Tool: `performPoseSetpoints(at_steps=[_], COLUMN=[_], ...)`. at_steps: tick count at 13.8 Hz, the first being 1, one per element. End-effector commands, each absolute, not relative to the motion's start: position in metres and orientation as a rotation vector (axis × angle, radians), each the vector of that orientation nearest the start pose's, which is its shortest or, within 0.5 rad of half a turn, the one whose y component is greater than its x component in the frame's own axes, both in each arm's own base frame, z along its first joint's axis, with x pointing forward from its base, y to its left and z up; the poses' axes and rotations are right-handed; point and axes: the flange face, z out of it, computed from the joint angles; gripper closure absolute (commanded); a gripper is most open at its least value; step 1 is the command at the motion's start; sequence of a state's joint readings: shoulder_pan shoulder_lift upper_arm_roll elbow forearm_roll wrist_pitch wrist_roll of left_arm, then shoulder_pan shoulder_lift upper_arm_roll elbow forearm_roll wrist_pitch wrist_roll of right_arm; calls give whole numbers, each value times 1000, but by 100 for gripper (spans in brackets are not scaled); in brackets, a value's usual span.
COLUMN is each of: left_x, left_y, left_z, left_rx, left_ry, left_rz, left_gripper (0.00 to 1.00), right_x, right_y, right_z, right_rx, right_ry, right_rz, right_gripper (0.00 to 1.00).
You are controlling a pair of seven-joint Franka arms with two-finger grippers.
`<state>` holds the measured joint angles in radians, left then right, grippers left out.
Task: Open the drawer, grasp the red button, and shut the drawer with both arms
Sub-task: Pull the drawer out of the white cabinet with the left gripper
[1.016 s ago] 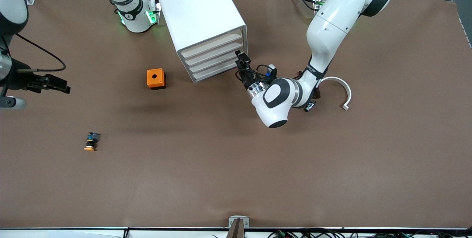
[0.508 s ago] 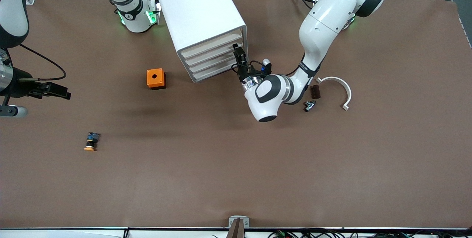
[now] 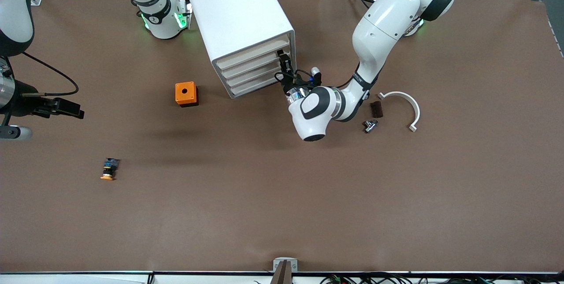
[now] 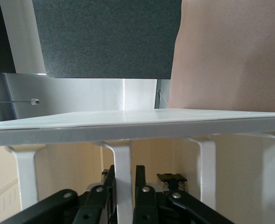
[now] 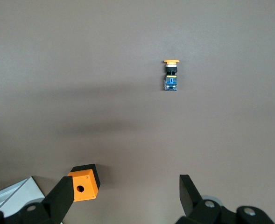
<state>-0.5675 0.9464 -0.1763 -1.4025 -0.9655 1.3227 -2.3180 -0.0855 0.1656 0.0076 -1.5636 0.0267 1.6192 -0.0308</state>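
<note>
Brown matting covers our table, where the big white boxy cabinet (image 3: pixel 240 24) stands with its uppermost cream-fronted drawer (image 3: pixel 255 53) not yet pulled out. Our left gripper (image 3: pixel 283 60) has pinched shut on the second-highest drawer's white front rib (image 4: pixel 123 186). Our right gripper (image 3: pixel 72 108) waits, fingers spread, above bare matting. We see no red-capped button; opening, grabbing and closing remain.

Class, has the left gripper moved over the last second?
Yes. The left gripper has moved in toward the cabinet, now shut at its drawer fronts.
</note>
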Motion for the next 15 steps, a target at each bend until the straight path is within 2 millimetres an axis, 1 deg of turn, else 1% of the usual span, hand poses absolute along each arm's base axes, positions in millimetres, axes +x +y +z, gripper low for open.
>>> performPoseSetpoints(at_steps=[1,4,5,7,8,12,15], left_x=[413,420,425,441,454,490,510], left_y=[-493,-489,-486,-474,-463,-428,-405], left_z=[170,170,172,173,173,171,172], left_rx=[-1082,-1064,-1059,-1033,-1008,-936,-905], left_ry=[-1518,-1526,-1532,-1557,-1577,-1631,-1663], left_rz=[1367,1391,1406,1439,1467,1542,1575], left_gripper=[96,96,96,94,93,92,91], right_x=[603,602,602,602,602,601,601], right_y=[-44,-46,-46,-46,-46,-46,-46], right_z=[539,538,538,538,538,537,537], right_rx=[-3105,-3100,-3100,-3100,-3100,-3100,-3100], right_ry=[75,82,82,82,82,82,82], right_rz=[172,178,178,183,183,185,188], right_gripper=[0,0,0,0,0,0,0])
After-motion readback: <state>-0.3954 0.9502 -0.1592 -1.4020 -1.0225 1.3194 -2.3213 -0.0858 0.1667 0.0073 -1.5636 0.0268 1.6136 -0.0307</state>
